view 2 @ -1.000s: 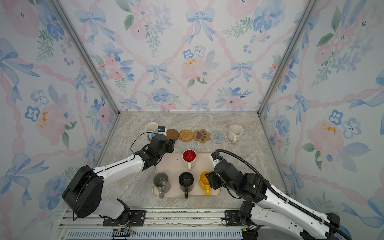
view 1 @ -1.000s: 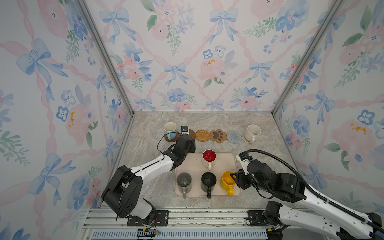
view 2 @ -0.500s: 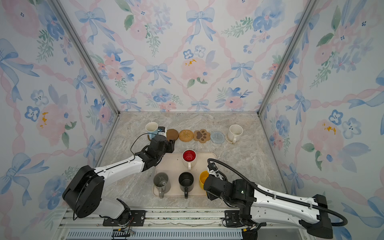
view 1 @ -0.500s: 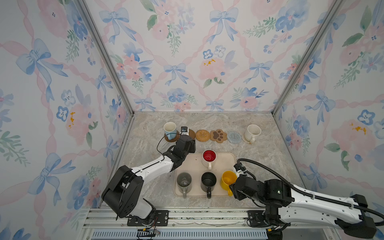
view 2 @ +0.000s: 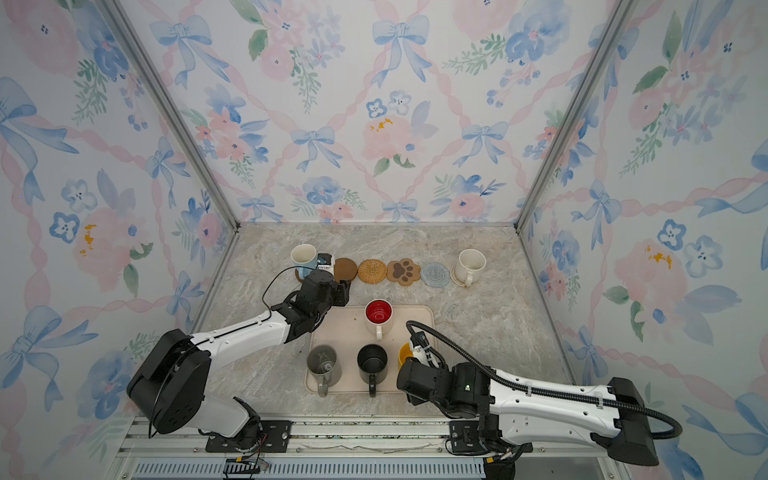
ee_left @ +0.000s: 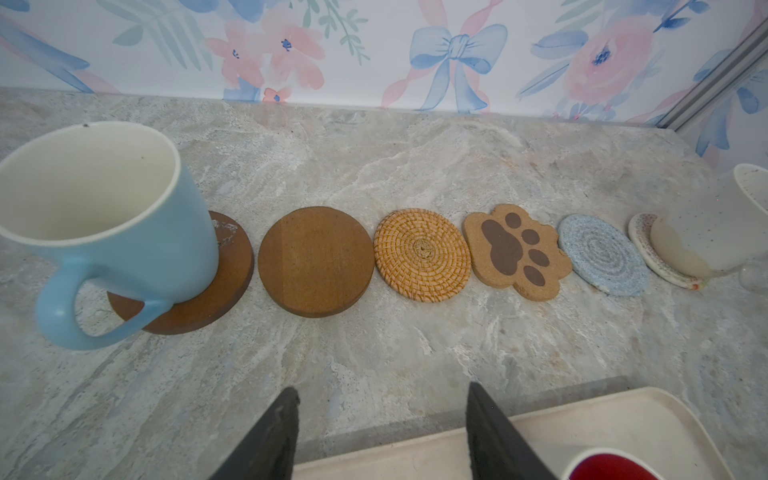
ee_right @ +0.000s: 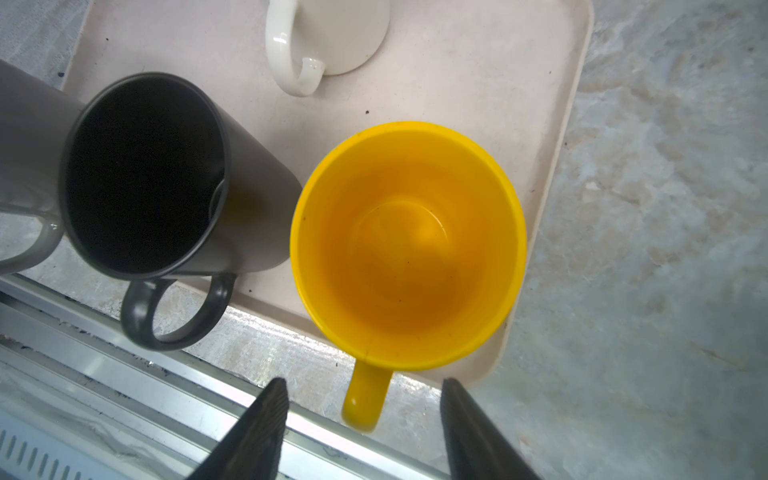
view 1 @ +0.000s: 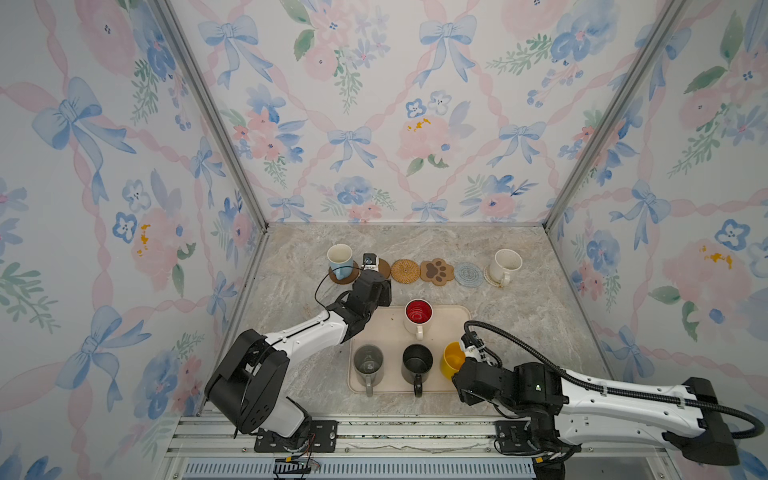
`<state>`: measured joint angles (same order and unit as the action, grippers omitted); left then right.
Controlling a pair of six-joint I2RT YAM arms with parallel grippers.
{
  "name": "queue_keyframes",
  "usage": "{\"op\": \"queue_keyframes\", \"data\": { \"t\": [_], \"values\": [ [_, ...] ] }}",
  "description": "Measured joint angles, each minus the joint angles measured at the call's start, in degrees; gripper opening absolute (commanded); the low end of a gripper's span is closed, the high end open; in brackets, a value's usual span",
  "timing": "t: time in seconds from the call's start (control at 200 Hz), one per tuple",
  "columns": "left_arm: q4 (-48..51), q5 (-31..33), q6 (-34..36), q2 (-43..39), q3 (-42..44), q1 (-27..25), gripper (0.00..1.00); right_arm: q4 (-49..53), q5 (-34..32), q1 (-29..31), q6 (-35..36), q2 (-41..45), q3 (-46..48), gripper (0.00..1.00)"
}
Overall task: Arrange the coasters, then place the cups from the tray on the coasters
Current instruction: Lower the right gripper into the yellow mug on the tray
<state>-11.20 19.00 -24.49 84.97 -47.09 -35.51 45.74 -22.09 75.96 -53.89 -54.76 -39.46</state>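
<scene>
Now the right pincer (ee_right: 363, 382) stands open and empty over the handle of the yellow mug (ee_right: 409, 245), at the near edge of the tray (ee_right: 457, 83). Closed off-centre, it could twist that mug into the black mug (ee_right: 141, 178). The left pincer (ee_left: 382, 388), open and empty, hangs past the tray's far edge.

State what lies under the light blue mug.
The light blue mug stands off-centre on a brown disc coaster, whose near edge shows. The part beneath the mug's base is covered and cannot be seen.

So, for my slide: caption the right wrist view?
Open tool lined up with handle of yellow cup; black cup beside it on tray.
</scene>
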Motion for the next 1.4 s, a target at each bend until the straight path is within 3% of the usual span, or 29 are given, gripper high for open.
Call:
{"op": "queue_keyframes", "data": {
  "t": [0.395,0.91,1.105,1.295,1.4],
  "values": [
    [-0.3,0.0,0.0,0.6,0.0,0.0,0.61,-1.1,5.7,-2.5,-0.6,-9.7,0.0,0.56],
    [-0.5,0.0,0.3,1.2,0.0,0.0,0.62,-5.1,11.2,-10.5,1.2,-10.1,1.8,0.37],
    [-0.8,0.0,0.4,1.6,0.0,0.0,0.63,-5.1,12.3,-11.7,1.8,-10.1,1.8,0.25],
    [-0.8,0.0,0.4,1.9,0.0,0.0,0.62,-5.1,12.3,-12.1,2.3,-10.1,1.8,0.0],
    [-0.8,0.0,0.4,2.0,0.0,0.0,0.62,-5.2,12.4,-12.1,2.4,-10.2,1.8,0.0]
  ]
}}
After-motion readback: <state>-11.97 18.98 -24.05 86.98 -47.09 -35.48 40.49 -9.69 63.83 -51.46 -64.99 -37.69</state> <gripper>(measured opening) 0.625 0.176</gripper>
